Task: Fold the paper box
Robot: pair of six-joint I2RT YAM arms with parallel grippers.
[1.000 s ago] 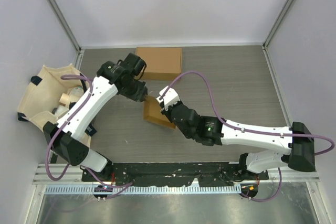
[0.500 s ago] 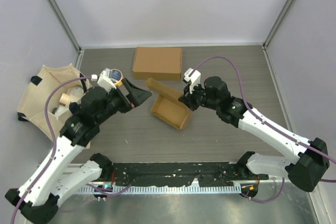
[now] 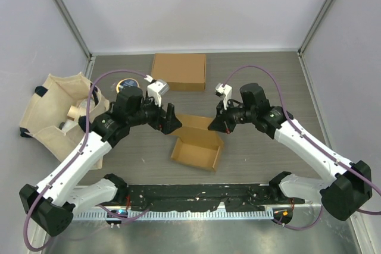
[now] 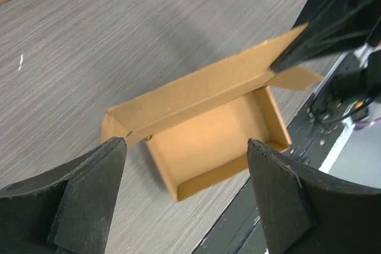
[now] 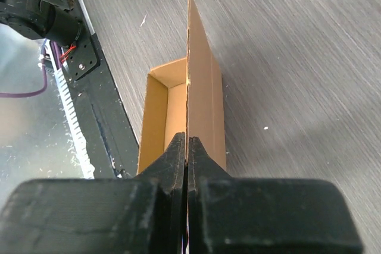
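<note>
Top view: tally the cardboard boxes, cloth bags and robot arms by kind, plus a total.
Brown cardboard boxes: 2 (open brown cardboard box mid-table, flat brown cardboard box at the far edge)
Beige cloth bag: 1
Robot arms: 2 (left arm, right arm)
Total: 5

the paper box sits on the table, tray open upward, its lid raised along the rear side. behind the box, near the back wall, lies a flat cardboard piece. well to the box's left, a cloth bag lies over the table's edge. the left gripper hangs just left of the lid, apart from it. the right gripper meets the lid's right end. in front of the box runs the mounting rail.
</note>
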